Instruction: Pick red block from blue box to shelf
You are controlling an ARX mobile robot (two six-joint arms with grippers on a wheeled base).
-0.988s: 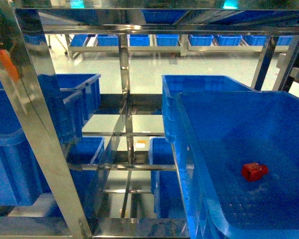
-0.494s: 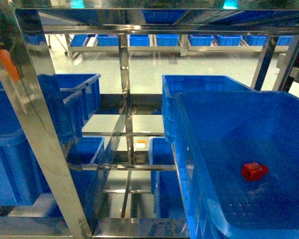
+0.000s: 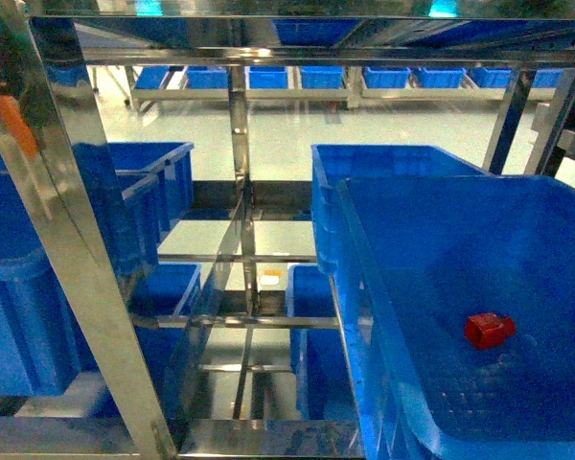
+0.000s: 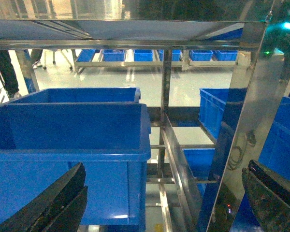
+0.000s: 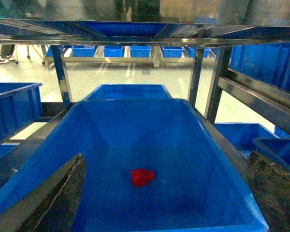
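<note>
The red block (image 3: 489, 330) lies on its side on the floor of the blue box (image 3: 362, 287), on the right of the head view. In the right wrist view the red block (image 5: 142, 177) sits near the middle of the blue box (image 5: 217, 159), with its stud pointing right. My right gripper (image 5: 166, 157) hangs open above the near end of the box, short of the block. My left gripper (image 4: 165, 166) is open too, holding nothing, in front of the shelf (image 4: 246, 121). Neither gripper shows in the head view. The steel shelf (image 3: 77, 259) frames everything.
A dark blue crate (image 4: 72, 145) stands on the left tier, and another crate (image 3: 393, 158) sits behind the blue box. More crates (image 3: 163, 297) fill the lower tiers. A steel upright (image 5: 205, 84) and rails run close beside the box. Far racks of crates line the back.
</note>
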